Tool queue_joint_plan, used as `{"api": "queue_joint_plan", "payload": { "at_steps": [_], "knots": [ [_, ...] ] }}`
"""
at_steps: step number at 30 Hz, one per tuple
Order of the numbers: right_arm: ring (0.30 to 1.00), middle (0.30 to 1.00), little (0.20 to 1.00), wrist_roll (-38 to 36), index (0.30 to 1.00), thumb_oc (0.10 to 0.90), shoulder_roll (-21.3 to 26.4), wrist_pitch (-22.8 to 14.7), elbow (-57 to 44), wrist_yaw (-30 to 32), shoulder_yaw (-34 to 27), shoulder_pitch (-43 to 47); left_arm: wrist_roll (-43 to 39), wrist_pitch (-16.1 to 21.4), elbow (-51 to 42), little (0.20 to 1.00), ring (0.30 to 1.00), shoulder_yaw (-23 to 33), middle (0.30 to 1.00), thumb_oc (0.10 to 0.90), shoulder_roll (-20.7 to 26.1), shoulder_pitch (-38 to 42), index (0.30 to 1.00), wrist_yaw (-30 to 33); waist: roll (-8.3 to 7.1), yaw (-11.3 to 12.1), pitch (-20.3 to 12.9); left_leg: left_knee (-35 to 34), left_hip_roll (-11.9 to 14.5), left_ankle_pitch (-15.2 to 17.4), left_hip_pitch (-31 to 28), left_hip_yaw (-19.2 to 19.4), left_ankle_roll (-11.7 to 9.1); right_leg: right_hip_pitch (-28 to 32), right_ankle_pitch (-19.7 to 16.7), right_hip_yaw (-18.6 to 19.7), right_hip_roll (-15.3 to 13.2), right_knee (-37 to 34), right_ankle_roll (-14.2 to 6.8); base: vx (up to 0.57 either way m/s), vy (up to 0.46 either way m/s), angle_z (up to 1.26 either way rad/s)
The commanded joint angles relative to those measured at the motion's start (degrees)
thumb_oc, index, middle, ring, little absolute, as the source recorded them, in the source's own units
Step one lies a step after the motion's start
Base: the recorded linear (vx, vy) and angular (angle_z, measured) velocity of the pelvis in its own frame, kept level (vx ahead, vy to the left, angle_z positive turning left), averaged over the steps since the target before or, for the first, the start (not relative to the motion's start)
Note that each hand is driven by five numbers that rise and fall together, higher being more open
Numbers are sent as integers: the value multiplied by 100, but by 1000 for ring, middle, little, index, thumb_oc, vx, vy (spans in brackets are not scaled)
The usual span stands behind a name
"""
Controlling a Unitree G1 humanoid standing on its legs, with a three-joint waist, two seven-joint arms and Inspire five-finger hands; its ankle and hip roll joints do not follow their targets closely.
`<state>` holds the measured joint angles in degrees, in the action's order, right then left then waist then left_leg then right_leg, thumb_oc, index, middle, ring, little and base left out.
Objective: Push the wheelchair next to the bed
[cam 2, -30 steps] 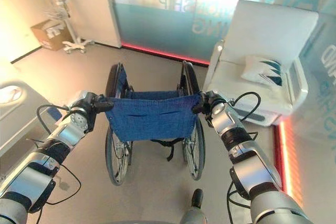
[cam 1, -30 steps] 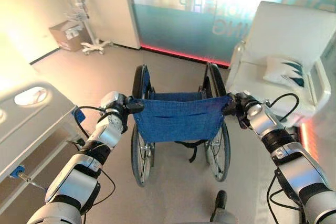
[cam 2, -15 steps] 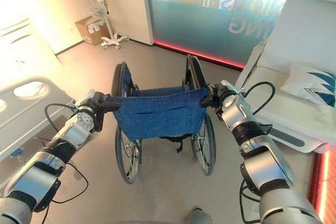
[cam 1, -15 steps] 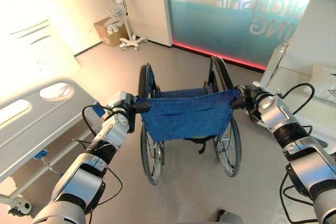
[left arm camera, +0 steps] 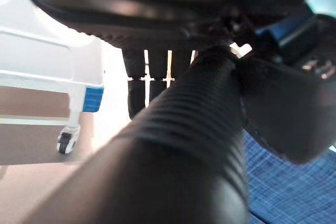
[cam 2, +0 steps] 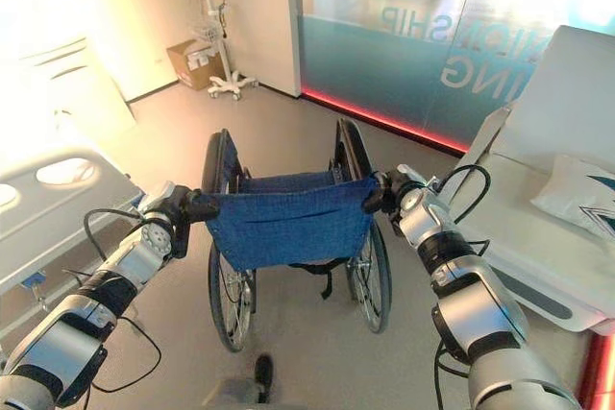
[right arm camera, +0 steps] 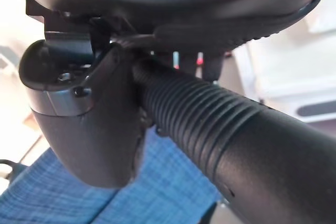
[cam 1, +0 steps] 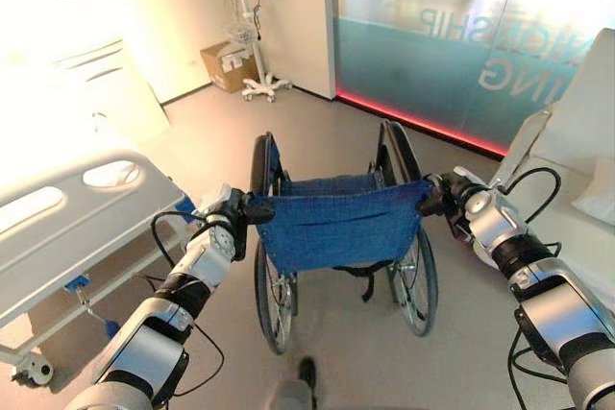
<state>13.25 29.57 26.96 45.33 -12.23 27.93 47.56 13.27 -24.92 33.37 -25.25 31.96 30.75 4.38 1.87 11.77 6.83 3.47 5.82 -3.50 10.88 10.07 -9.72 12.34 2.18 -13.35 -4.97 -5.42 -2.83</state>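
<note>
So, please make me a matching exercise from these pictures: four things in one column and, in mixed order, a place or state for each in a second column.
Things:
1. wheelchair
2. bed
3. cardboard box
4. left hand

Places or states:
A. on the floor by the far wall
B. closed around a ribbed push handle
C. in the middle, its blue back facing the robot
D. on the robot's left side

Pairs: 1-C, 2-D, 3-A, 4-B
</note>
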Motion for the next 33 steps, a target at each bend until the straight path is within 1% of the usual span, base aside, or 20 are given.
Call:
{"api": "queue_joint_plan", "payload": {
  "at_steps": [1, 2, 3, 5, 6, 8, 9, 11, 12, 15, 18, 19, 21, 22, 23, 25, 27, 29, 31, 33],
  "knots": [
    [300, 300, 300, 1166, 300, 400, 509, -1034, -322, -580, 1081, 444, -547, 447, -132, 300, 300, 76, 300, 400, 52, -773, 300, -1291, -161, 90, 598, -154, -219, -1401, 219, 45, 285, 123, -33, -264, 337, 436, 111, 238, 110, -67],
    [300, 300, 300, 1225, 300, 400, 572, -1143, -304, -575, 1114, 471, -532, 385, -302, 300, 300, 56, 300, 400, 172, -789, 300, -1450, -166, 100, 548, -165, -265, -1155, 113, 214, 385, 131, 45, -346, 320, 504, 107, 280, 137, -46],
    [300, 300, 300, 1214, 300, 400, 568, -1221, -214, -552, 1155, 514, -465, 318, -385, 300, 300, 42, 300, 400, 250, -796, 300, -1630, -229, 117, 498, -60, -416, -757, -18, 307, 552, 148, 178, -376, 251, 656, 76, 288, 135, -28],
    [300, 300, 300, 1231, 300, 400, 580, -1263, -217, -612, 1165, 520, -431, 263, -453, 300, 300, -29, 300, 400, 347, -816, 300, -1812, -279, 204, 416, 224, -544, -519, 72, 231, 671, 215, 288, -386, 243, 754, 59, 322, 94, -10],
    [300, 300, 300, 1212, 300, 400, 614, -1372, -112, -637, 1216, 569, -428, 291, -467, 300, 300, -64, 300, 400, 436, -835, 300, -1991, -333, 271, 325, 364, -574, -251, 31, 316, 845, 255, 475, -455, 186, 950, 42, 398, 109, -5],
    [300, 300, 300, 1220, 300, 400, 562, -1425, 0, -651, 1230, 593, -392, 289, -479, 300, 300, -105, 300, 400, 522, -846, 300, -2109, -389, 346, 215, 268, -675, -153, -117, 303, 969, 285, 547, -580, 97, 1287, -97, 400, 137, 14],
    [300, 300, 300, 1233, 300, 400, 483, -1473, 101, -619, 1248, 621, -410, 318, -431, 300, 300, -129, 300, 400, 540, -837, 300, -2090, -410, 407, 127, 129, -729, -158, -208, 251, 1045, 257, 444, -642, 45, 1506, -211, 303, 115, 9],
    [300, 300, 300, 1232, 300, 400, 481, -1476, 106, -617, 1250, 622, -411, 320, -429, 300, 300, -130, 300, 400, 540, -837, 300, -2089, -411, 410, 118, 120, -729, -163, -205, 254, 1047, 246, 441, -638, 44, 1508, -214, 222, 95, -14],
    [300, 300, 300, 1363, 300, 400, 388, -1505, 44, -532, 1202, 516, -360, 293, -388, 300, 300, -184, 300, 400, 568, -739, 300, -2086, -488, 447, 14, -130, -880, -121, -397, 176, 1209, 175, 2, -645, -131, 2332, -496, 395, 163, -23],
    [300, 300, 300, 1329, 300, 400, 462, -1491, -110, -406, 1152, 376, -297, 198, -417, 300, 300, -294, 300, 400, 569, -573, 300, -2104, -534, 360, 35, -216, -1061, -34, -582, -75, 1323, -163, -476, -416, -208, 3152, -683, 325, 93, 14],
    [300, 300, 300, 1378, 300, 400, 515, -1572, -261, -357, 1117, 306, -200, 93, -419, 300, 300, -370, 300, 400, 507, -472, 300, -2146, -473, 179, 124, -147, -1060, 67, -862, -465, 1301, -729, -648, -222, -438, 2954, -627, 330, -100, 56],
    [300, 300, 300, 1436, 300, 400, 559, -1652, -338, -366, 1121, 327, -138, 48, -431, 300, 300, -355, 300, 400, 471, -460, 300, -2171, -366, 89, 183, -145, -959, 119, -1039, -581, 1255, -1065, -761, -214, -548, 2810, -572, 278, -170, 38],
    [300, 300, 300, 1455, 300, 400, 606, -1712, -412, -339, 1162, 365, -141, 14, -460, 300, 300, -349, 300, 400, 481, -419, 300, -2191, -344, -32, 324, -124, -939, 312, -1303, -687, 1233, -1507, -1168, -205, -876, 2505, -600, 297, -228, 23],
    [300, 300, 300, 1488, 300, 400, 673, -1735, -509, -352, 1191, 387, -152, 23, -516, 300, 300, -314, 300, 400, 523, -400, 300, -2218, -416, -153, 472, -50, -988, 620, -1536, -816, 1217, -1827, -1649, -112, -1179, 1804, -716, 377, -314, 10],
    [300, 300, 300, 1489, 300, 400, 718, -1671, -569, -349, 1206, 385, -156, 57, -559, 300, 300, -317, 300, 400, 564, -382, 300, -2252, -434, -191, 522, -31, -980, 727, -1605, -913, 1210, -1973, -1733, -8, -1293, 1523, -766, 467, -382, 24],
    [300, 300, 300, 1525, 300, 400, 822, -1506, -688, -402, 1226, 398, -112, 135, -680, 300, 300, -369, 300, 400, 638, -344, 300, -2317, -420, -283, 600, 89, -869, 984, -1741, -1169, 1141, -2148, -1795, 183, -1450, 334, -837, 429, -333, 71],
    [300, 300, 300, 1502, 300, 400, 858, -1345, -707, -446, 1239, 452, -28, 235, -705, 300, 300, -414, 300, 400, 626, -333, 300, -2365, -378, -296, 612, 181, -764, 1089, -1755, -1329, 1094, -2123, -1796, 299, -1448, 50, -866, 398, -328, 111],
    [300, 300, 300, 1516, 300, 400, 905, -1297, -665, -526, 1243, 519, 79, 405, -635, 300, 300, -449, 300, 400, 602, -345, 300, -2418, -439, -299, 610, 404, -697, 1280, -1751, -1572, 1004, -2032, -1830, 501, -1480, 43, -885, 453, -428, 110],
    [300, 300, 300, 1414, 300, 400, 1058, -1367, -716, -619, 1285, 534, 136, 465, -592, 300, 300, -463, 300, 400, 613, -423, 300, -2426, -538, -356, 566, 605, -606, 1418, -1798, -1794, 914, -1857, -1629, 604, -1348, 324, -902, 399, -398, 127],
    [300, 300, 300, 1360, 300, 400, 1217, -1437, -920, -836, 1366, 592, -23, 376, -575, 300, 300, -443, 300, 400, 598, -567, 300, -2344, -592, -432, 502, 622, -389, 1381, -1892, -1733, 779, -1917, -1477, 515, -1258, 789, -910, 365, -311, 132]
  ]
}}
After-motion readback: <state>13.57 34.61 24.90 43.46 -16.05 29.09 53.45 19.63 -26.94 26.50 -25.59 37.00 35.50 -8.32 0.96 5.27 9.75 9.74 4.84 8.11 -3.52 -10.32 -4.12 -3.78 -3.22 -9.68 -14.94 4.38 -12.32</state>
